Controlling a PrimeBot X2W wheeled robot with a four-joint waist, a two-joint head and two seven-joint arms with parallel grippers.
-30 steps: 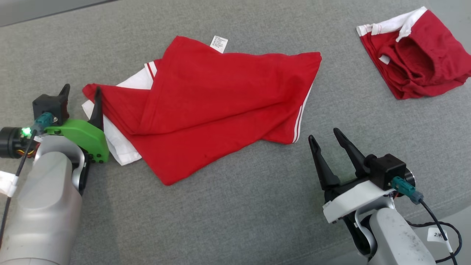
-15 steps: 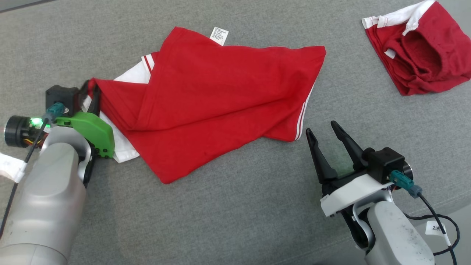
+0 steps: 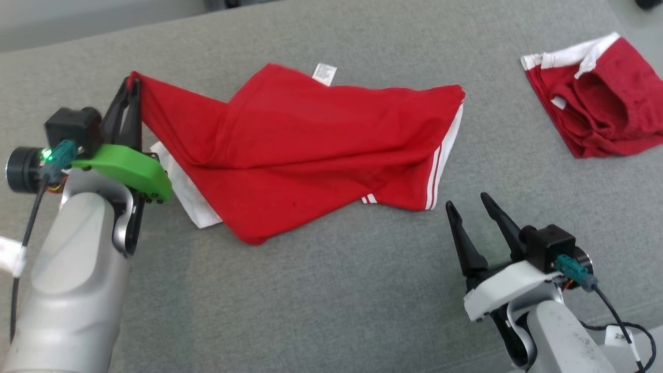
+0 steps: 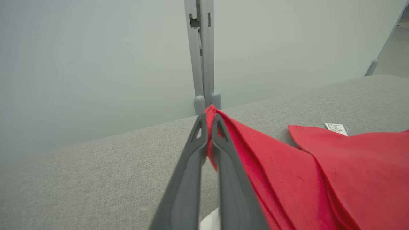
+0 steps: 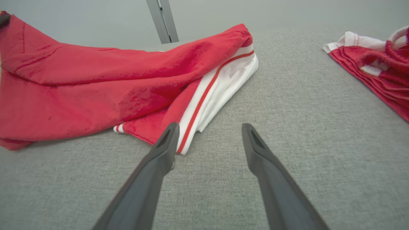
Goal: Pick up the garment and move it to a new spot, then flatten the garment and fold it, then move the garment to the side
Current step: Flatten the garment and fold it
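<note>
A red garment (image 3: pixel 311 150) with white panels and red-and-white stripes lies on the grey cushion, and its left corner is lifted off the surface. My left gripper (image 3: pixel 132 85) is shut on that corner; the left wrist view shows the red garment (image 4: pixel 287 169) pinched between the two grey fingers (image 4: pixel 191 150). My right gripper (image 3: pixel 469 204) stands open at the lower right, just below and right of the striped hem. In the right wrist view the hem (image 5: pixel 211 95) lies just ahead of the open gripper (image 5: pixel 207 127), nothing between its fingers.
A second red garment (image 3: pixel 595 114) with white trim lies crumpled at the far right of the cushion (image 3: pixel 336 290). A grey post (image 4: pixel 201 54) stands against the pale wall behind the cushion's far edge.
My left gripper has shut on the garment's left corner and lifted it up and away, stretching the cloth. The right gripper has stayed open in about the same place. The head view has shifted.
</note>
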